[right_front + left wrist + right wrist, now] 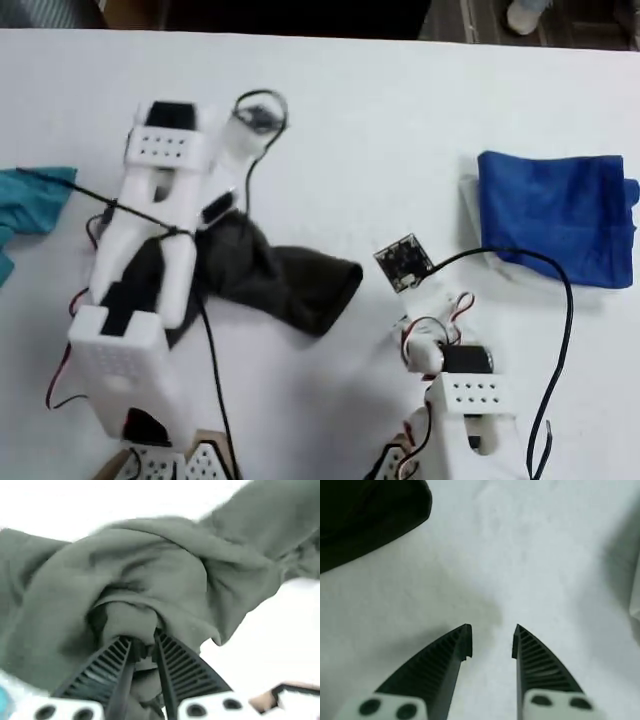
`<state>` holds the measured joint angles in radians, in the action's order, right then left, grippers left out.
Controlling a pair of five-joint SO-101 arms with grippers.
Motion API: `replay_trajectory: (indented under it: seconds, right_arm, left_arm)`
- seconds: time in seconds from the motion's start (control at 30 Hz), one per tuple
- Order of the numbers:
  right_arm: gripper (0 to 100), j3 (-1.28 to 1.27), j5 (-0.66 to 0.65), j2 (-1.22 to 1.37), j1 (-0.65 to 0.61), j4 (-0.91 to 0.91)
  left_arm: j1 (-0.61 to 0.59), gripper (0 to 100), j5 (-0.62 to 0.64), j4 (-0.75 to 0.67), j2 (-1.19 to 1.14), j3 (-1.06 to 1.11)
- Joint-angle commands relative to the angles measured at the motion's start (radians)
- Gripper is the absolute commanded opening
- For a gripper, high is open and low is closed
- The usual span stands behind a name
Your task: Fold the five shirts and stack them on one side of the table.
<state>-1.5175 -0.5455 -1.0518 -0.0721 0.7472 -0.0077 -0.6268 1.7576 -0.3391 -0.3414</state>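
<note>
A dark grey shirt lies bunched up at the middle left of the table, partly under the left arm. In the left wrist view my left gripper is shut on a fold of this dark grey shirt, with cloth pinched between the fingers. A folded blue shirt rests at the right side of the table. A teal shirt lies crumpled at the left edge. My right gripper stands open over bare table, holding nothing, with the dark shirt's edge a short way ahead of it.
The right arm sits at the near right, its black cable looping past the blue shirt. A pale cloth edge shows beside and under the blue shirt. The white table stretches bare toward the far edge.
</note>
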Motion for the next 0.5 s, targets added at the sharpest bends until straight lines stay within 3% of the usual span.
replay_trajectory:
  seconds: [0.0, 0.3, 0.47]
  right_arm:
    - [13.9, 0.005, 0.008, -0.022, -0.008, -0.016]
    - [13.9, 0.005, 0.008, -0.025, -0.008, -0.016]
    - [14.2, 0.011, 0.012, -0.025, -0.008, -0.016]
  left_arm:
    - [0.041, 3, 0.011, 0.028, 0.118, -0.108]
    - [0.046, 3, 0.012, 0.012, 0.451, -0.134]
    - [0.04, 3, 0.012, 0.021, 0.494, -0.13]
